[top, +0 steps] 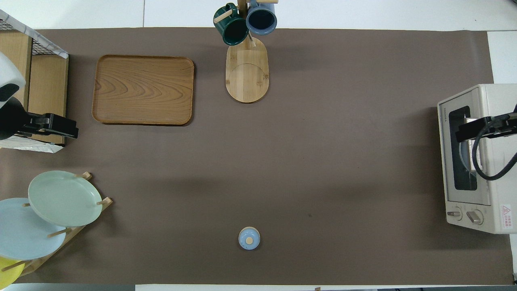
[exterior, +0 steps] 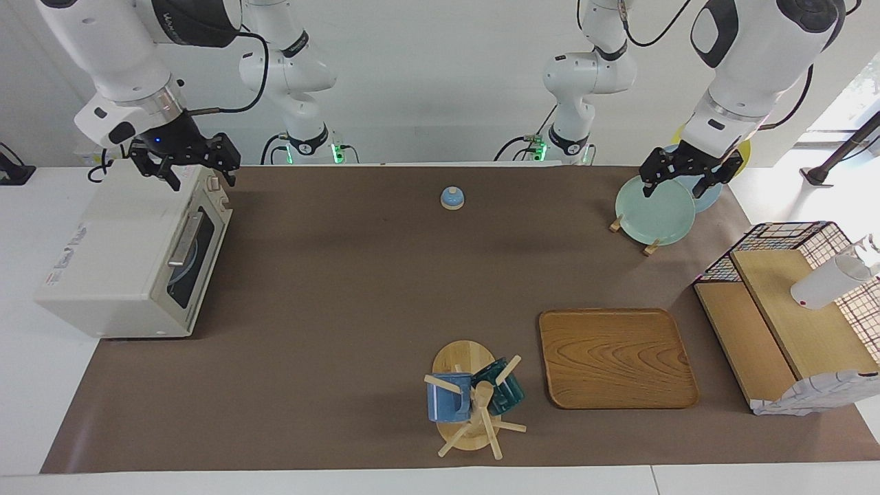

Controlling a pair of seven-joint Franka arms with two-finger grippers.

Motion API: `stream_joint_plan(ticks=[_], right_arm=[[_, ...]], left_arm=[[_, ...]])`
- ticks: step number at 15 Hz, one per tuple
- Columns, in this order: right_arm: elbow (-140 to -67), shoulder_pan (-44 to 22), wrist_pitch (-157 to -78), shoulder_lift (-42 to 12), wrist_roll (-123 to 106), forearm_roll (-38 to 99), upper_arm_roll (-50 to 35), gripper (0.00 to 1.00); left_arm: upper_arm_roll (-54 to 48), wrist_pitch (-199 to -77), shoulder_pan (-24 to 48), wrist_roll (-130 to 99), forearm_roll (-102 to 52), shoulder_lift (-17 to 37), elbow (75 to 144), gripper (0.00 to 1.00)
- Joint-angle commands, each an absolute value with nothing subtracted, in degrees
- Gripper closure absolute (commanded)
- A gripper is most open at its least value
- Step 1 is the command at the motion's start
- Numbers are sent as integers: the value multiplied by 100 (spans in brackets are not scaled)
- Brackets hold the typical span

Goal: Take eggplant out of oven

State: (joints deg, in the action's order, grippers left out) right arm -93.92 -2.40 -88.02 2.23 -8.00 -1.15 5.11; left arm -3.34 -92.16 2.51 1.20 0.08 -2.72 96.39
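Observation:
The off-white oven point(exterior: 117, 247) stands at the right arm's end of the table, its dark glass door point(top: 458, 161) closed, with the metal handle point(exterior: 184, 240) across it. The eggplant is hidden. Only a pale round shape shows through the glass. My right gripper point(exterior: 201, 180) hangs open just above the oven's top and holds nothing. My left gripper point(exterior: 677, 187) waits open and empty by the near end of the wooden shelf.
A small blue bell point(exterior: 452, 198) sits near the robots at mid-table. A wooden tray point(exterior: 617, 357) and a mug tree point(exterior: 474, 399) with two mugs stand farther out. A wire-sided wooden shelf point(exterior: 790, 316) holding a white bottle is at the left arm's end.

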Motion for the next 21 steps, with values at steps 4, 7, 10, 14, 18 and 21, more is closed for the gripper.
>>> stream_joint_plan(ticks=[4, 7, 10, 14, 18, 21], right_arm=[[-10764, -114, -9842, 782, -1090, -202, 536, 100], [-11012, -132, -10413, 599, -993, -902, 527, 100], [-11021, -141, -10573, 264, -547, -1500, 527, 100], [-11109, -167, -10599, 150, -203, -1985, 527, 100], [-11390, -123, -10819, 176, -9, -2267, 527, 100], [-11504, -114, -10898, 185, -9, -2311, 527, 100]], left_arm=[[-360, -9220, 202, 158, 123, -378, 9738, 0], [-360, -9220, 202, 158, 123, -378, 9738, 0], [-360, -9220, 202, 158, 123, -378, 9738, 0], [-360, -9220, 202, 158, 123, -378, 9738, 0], [-360, -9220, 202, 158, 123, -378, 9738, 0], [-360, -9220, 202, 158, 123, -378, 9738, 0]])
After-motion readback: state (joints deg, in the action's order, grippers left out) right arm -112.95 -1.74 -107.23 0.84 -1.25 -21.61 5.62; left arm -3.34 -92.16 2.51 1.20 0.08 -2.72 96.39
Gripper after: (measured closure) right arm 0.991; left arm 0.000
